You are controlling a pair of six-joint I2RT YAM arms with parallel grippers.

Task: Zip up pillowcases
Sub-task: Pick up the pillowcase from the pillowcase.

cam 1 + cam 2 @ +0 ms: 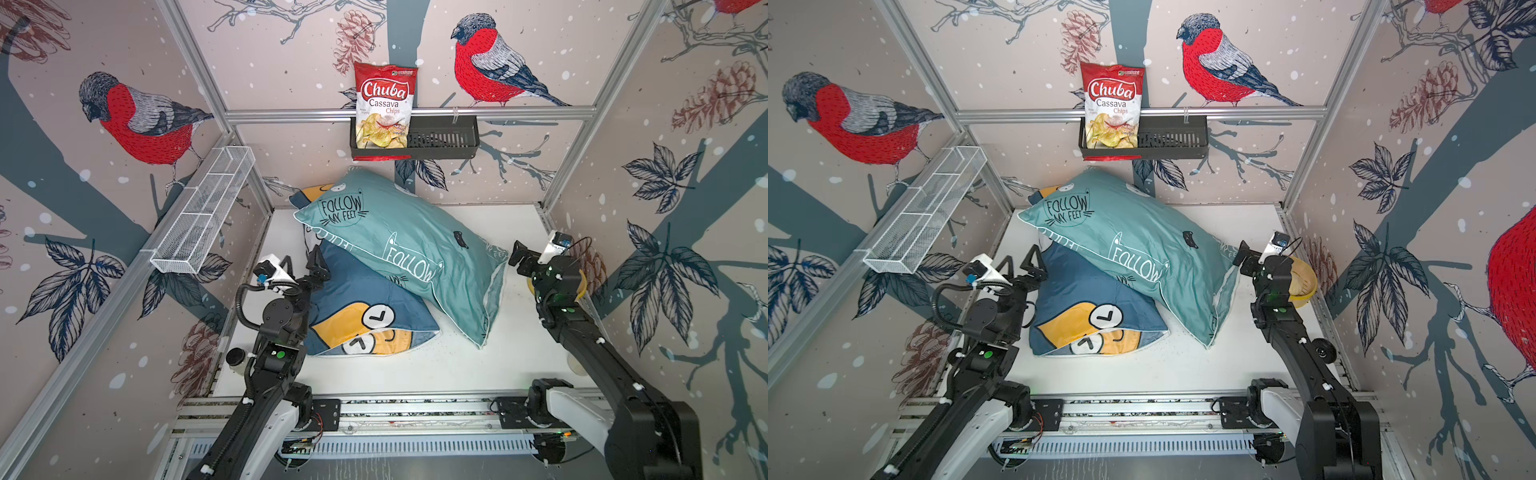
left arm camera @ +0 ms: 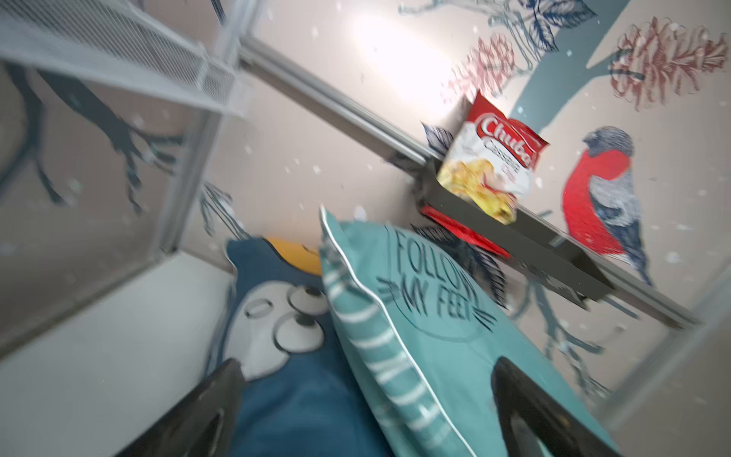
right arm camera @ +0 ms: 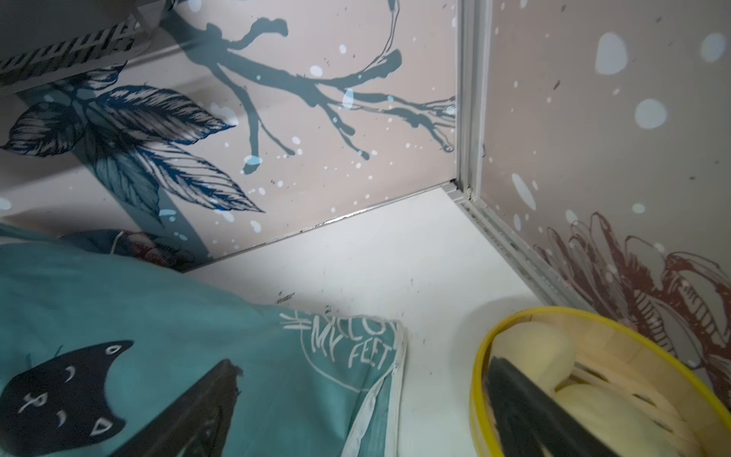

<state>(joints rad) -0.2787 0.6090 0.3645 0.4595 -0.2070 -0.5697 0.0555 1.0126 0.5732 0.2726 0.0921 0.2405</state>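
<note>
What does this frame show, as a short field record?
Stack: teal stuffed fabric pillow lies across dark blue stuffed fabric pillow
Zips: both open ends look unzipped
Left gripper: open, empty, by the dark blue pillow
Right gripper: open, empty, beside the teal pillow's open end
Nearby: yellow-rimmed round basket by the right gripper

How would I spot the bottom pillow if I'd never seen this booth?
On the white table, two stuffed fabric pillows are stacked. The dark blue pillow lies partly under the teal "FOLLOW MY FEET" pillow; only it shows an orange cartoon face.
</note>
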